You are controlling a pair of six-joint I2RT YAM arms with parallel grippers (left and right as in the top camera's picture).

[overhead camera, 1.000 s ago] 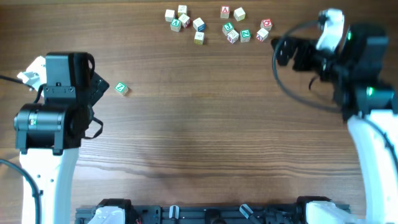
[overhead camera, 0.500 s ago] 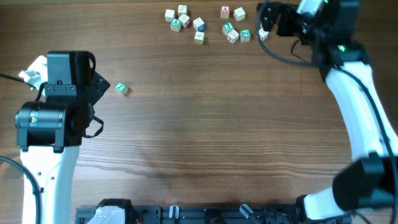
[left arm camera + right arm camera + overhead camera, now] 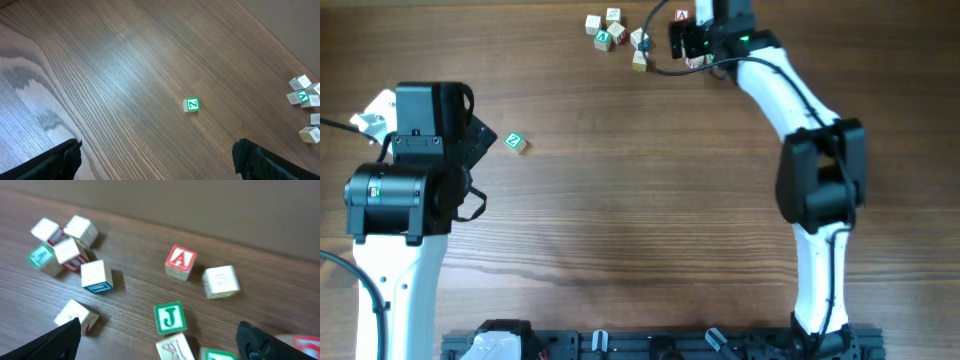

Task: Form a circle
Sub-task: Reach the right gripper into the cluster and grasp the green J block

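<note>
Woodgrain table (image 3: 640, 230), lettered cubes (image 3: 170, 318) scattered by its far edge

Twelve lettered cubes (image 3: 96, 275) lie ahead of and between the fingers of the right end effector (image 3: 157, 332). One green-faced cube (image 3: 191, 104) sits alone ahead of the left end effector (image 3: 156, 146). One tabletop (image 3: 640, 220).

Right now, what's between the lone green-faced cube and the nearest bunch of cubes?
Only bare table separates the green-faced cube from that bunch, as the overhead view shows.
</note>
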